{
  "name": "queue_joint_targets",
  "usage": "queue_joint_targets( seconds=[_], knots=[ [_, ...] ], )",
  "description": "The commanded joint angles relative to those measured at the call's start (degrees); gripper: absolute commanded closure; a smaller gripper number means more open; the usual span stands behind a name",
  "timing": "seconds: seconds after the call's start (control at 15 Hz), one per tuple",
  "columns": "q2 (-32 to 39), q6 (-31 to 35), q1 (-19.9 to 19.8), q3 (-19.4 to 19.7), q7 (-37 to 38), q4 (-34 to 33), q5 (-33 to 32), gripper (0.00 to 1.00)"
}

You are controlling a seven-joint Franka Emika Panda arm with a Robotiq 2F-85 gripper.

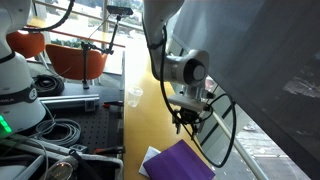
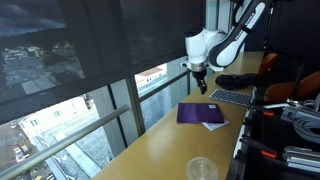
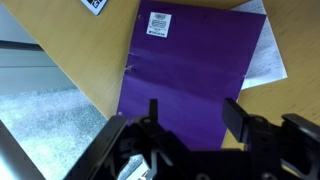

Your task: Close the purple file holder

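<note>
The purple file holder (image 3: 195,70) lies flat on the wooden table with its purple cover on top and a white label near one corner. White sheets (image 3: 268,62) stick out along one edge. It also shows in both exterior views (image 1: 180,160) (image 2: 200,114). My gripper (image 3: 195,112) is open and empty, hanging above the folder and apart from it; it shows in both exterior views (image 1: 186,122) (image 2: 201,86).
A clear plastic cup (image 2: 202,169) stands on the table near the front. A keyboard (image 2: 232,97) lies beyond the folder. Cables and equipment (image 1: 50,130) sit beside the table. A large window (image 2: 70,60) runs along the table's edge.
</note>
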State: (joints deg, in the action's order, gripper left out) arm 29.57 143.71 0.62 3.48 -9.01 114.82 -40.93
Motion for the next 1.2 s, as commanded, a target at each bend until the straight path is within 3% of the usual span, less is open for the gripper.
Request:
queue_joint_targets(
  seconds=[0.0, 0.27, 0.53, 0.8, 1.13],
  knots=[
    [-10.3, -2.6, -3.3, -3.1, -5.9, 7.4, 9.6, 0.02],
    [-18.4, -9.5, -9.5, -6.5, -19.2, 10.3, 30.5, 0.00],
    [-24.3, -21.1, -11.1, -3.6, -24.4, 7.6, 46.2, 0.00],
    [-28.4, -25.0, -10.3, -0.8, -22.6, 5.2, 54.2, 0.00],
    [-31.0, -23.9, -8.9, 0.1, -21.9, 4.8, 54.1, 0.00]
  ],
)
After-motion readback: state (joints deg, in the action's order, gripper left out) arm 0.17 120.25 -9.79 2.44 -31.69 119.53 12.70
